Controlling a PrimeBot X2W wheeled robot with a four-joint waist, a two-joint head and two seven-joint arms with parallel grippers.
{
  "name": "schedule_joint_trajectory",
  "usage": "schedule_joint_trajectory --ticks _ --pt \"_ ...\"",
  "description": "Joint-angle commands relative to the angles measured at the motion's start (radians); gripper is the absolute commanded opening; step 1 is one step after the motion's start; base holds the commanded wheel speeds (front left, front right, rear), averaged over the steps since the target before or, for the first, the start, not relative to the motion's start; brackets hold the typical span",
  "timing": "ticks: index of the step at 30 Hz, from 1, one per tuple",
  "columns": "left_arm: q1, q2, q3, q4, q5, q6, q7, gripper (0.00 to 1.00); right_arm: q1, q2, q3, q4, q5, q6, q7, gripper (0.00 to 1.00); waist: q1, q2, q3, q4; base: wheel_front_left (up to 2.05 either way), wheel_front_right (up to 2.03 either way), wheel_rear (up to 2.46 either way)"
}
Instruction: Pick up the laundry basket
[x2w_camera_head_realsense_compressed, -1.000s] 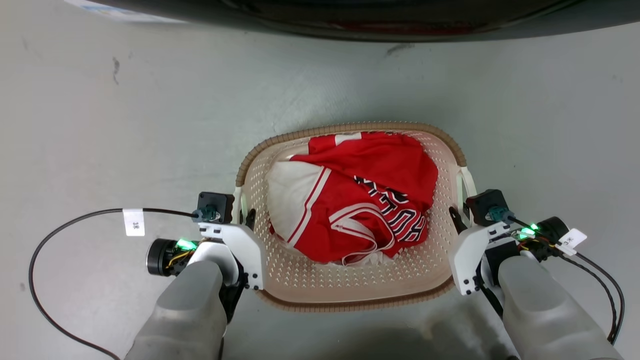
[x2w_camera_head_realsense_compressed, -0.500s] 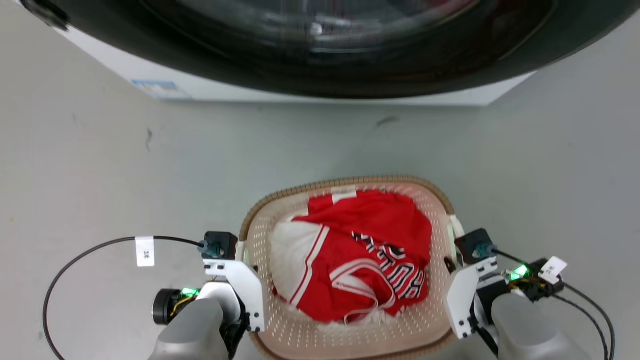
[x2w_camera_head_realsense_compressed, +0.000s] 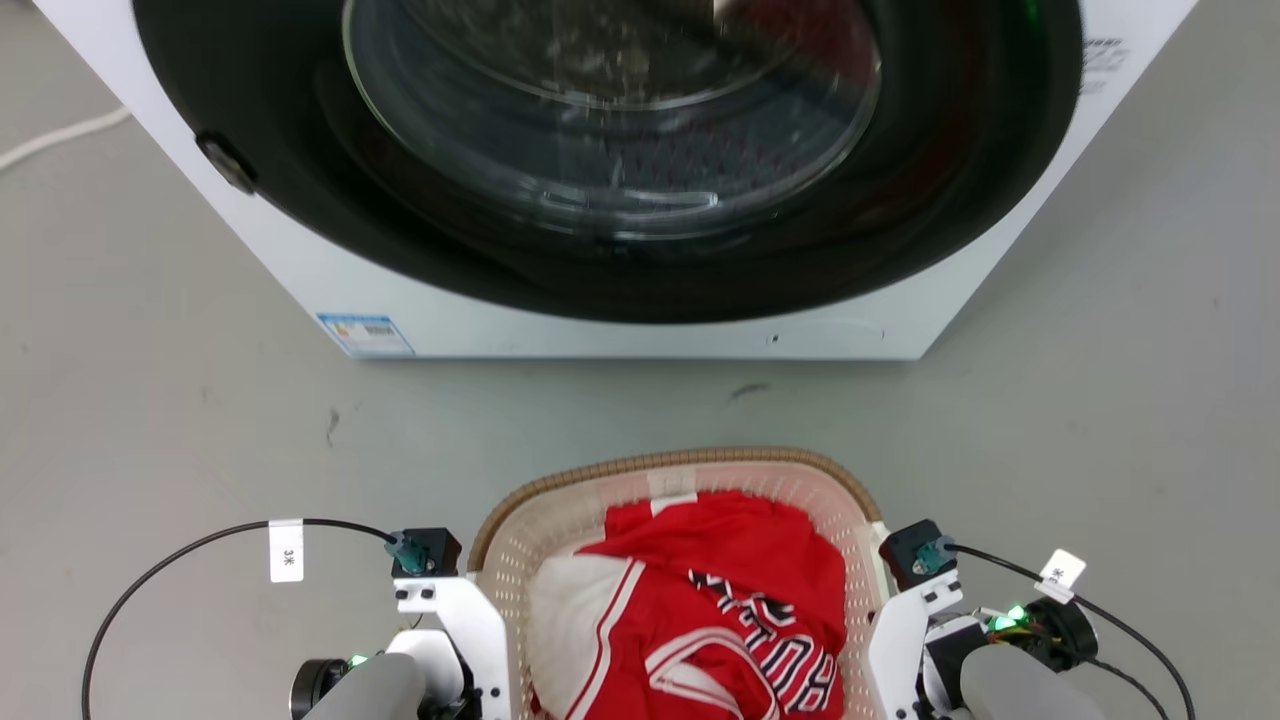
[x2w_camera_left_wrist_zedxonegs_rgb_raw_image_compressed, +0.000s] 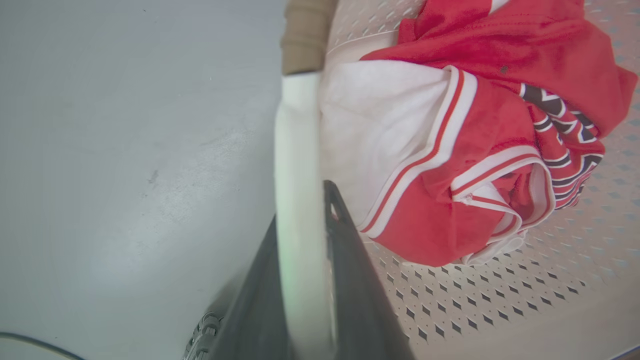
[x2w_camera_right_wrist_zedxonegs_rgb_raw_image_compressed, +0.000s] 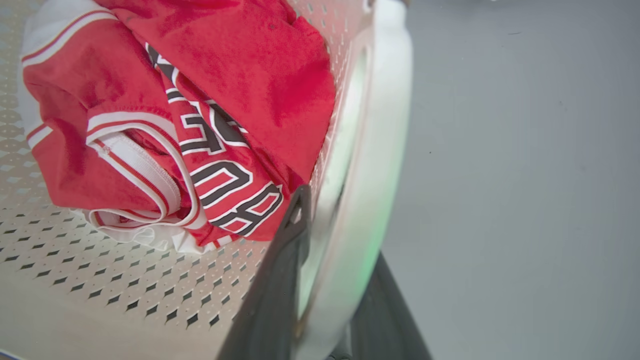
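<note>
Showing the laundry basket (x2w_camera_head_realsense_compressed: 560, 492) at the lower centre of the head view, held up off the grey floor (x2w_camera_head_realsense_compressed: 150, 430) by both grippers, with its near part cut off by the bottom edge of the frame. The basket's brown woven-look rim curves across its far side, and its cream-white perforated walls hold a crumpled red and white jersey (x2w_camera_head_realsense_compressed: 720, 610) with black lettering. A white front-loading washing machine (x2w_camera_head_realsense_compressed: 620, 335) fills the upper half of the frame, its round dark glass door (x2w_camera_head_realsense_compressed: 610, 110) facing the basket, well apart from it. In the left wrist view, the left gripper (x2w_camera_left_wrist_zedxonegs_rgb_raw_image_compressed: 300, 210) is clamped on the basket's pale side handle (x2w_camera_left_wrist_zedxonegs_rgb_raw_image_compressed: 295, 150), one dark finger on the inside next to the jersey and the other on the outside. In the right wrist view, the right gripper (x2w_camera_right_wrist_zedxonegs_rgb_raw_image_compressed: 340, 225) grasps the opposite handle (x2w_camera_right_wrist_zedxonegs_rgb_raw_image_compressed: 380, 125) in the same way, its two fingers pressed to either face. A black cable (x2w_camera_head_realsense_compressed: 180, 560) bearing a white tag loops over the floor at the lower left of the head view.
</note>
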Motion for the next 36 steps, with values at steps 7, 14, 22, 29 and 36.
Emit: schedule_joint_trajectory --ticks 7,14,22,29,36 --pt "0.02 -0.003 -0.043 -0.025 -0.058 -0.012 0.118 0.0 0.026 0.022 0.115 -0.032 0.121 0.005 0.116 0.0 0.0001 -0.0001 -0.136 -0.01 0.0 0.0 0.0" --pt "0.03 0.023 -0.088 -0.034 -0.09 -0.012 0.222 0.0 0.015 0.022 0.197 -0.026 0.2 0.006 0.186 0.0 0.0001 -0.0001 -0.199 -0.02 0.0 0.0 0.0" --pt "0.057 0.036 -0.121 -0.04 -0.128 -0.012 0.275 0.0 0.042 0.021 0.284 -0.039 0.303 0.006 0.273 0.0 0.0001 -0.0001 -0.284 -0.035 0.0 0.0 0.0" --pt "0.072 0.037 -0.148 -0.049 -0.165 -0.012 0.338 0.0 0.046 0.012 0.354 -0.058 0.387 0.008 0.34 0.0 0.0001 -0.0001 -0.324 -0.04 0.0 0.0 0.0" --pt "0.072 0.048 -0.173 -0.057 -0.198 -0.012 0.397 0.0 0.032 -0.015 0.422 -0.08 0.46 0.008 0.384 0.0 0.0001 -0.0001 -0.347 -0.043 0.0 0.0 0.0"
